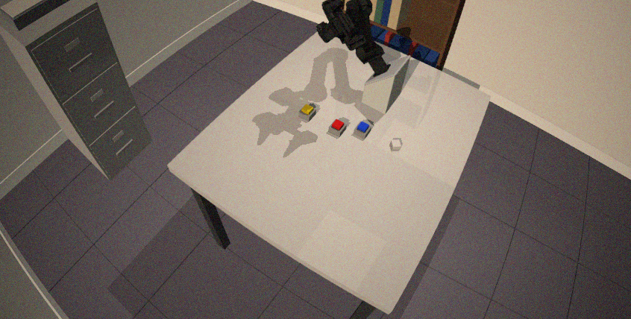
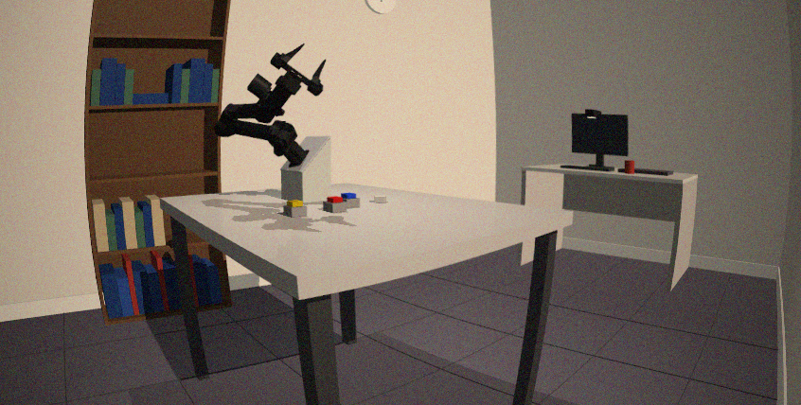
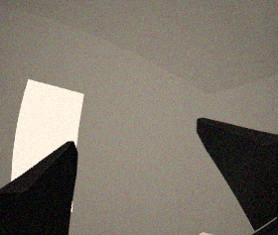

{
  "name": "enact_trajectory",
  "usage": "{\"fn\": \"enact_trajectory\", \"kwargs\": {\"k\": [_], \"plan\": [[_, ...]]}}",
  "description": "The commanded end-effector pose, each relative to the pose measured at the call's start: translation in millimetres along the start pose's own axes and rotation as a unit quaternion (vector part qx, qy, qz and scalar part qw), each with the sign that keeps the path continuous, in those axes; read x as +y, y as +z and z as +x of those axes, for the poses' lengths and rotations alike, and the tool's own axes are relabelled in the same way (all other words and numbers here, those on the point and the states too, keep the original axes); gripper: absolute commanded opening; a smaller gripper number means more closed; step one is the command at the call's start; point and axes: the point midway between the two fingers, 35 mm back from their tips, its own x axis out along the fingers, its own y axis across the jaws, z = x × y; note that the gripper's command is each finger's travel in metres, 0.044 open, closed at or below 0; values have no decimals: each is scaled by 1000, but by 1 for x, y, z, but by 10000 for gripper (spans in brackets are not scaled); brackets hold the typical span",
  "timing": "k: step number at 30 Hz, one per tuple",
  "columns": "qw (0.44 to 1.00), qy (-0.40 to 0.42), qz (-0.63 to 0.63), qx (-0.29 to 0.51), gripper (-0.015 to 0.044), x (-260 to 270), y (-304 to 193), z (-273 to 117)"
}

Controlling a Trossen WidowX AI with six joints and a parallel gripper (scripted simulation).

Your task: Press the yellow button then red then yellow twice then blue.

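The yellow button (image 1: 307,109) (image 2: 294,202) sits on a grey housing, leftmost of the three in the top view. The red button (image 1: 337,124) (image 2: 334,199) is in the middle. The blue button (image 1: 362,126) (image 2: 347,195) is close to its right. All three caps stand up from their housings. My gripper (image 2: 313,52) (image 3: 137,136) is open and empty, raised high above the table and pointing up and away from the buttons. Its fingers are hard to make out in the top view. The wrist view shows the two fingers apart, with no button in sight.
A small white block (image 1: 395,144) (image 2: 380,199) lies on the table (image 1: 309,193) (image 2: 425,229), to the right of the blue button. The arm is mounted on a pale sloped pedestal (image 1: 378,92) (image 2: 291,183) behind the buttons. A bookcase (image 1: 434,13) (image 2: 153,142) stands beyond the table.
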Motion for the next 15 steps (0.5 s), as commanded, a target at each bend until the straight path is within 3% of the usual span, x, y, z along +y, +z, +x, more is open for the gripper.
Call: {"fn": "enact_trajectory", "kwargs": {"k": [1,3,8,15], "plan": [[1000,-6,-3,-7,400,-2,3,1],[996,-57,-25,-60,400,-15,28,8],[922,-307,-128,-197,400,-76,109,-1],[724,-622,-237,-183,400,-128,164,-65]]}}
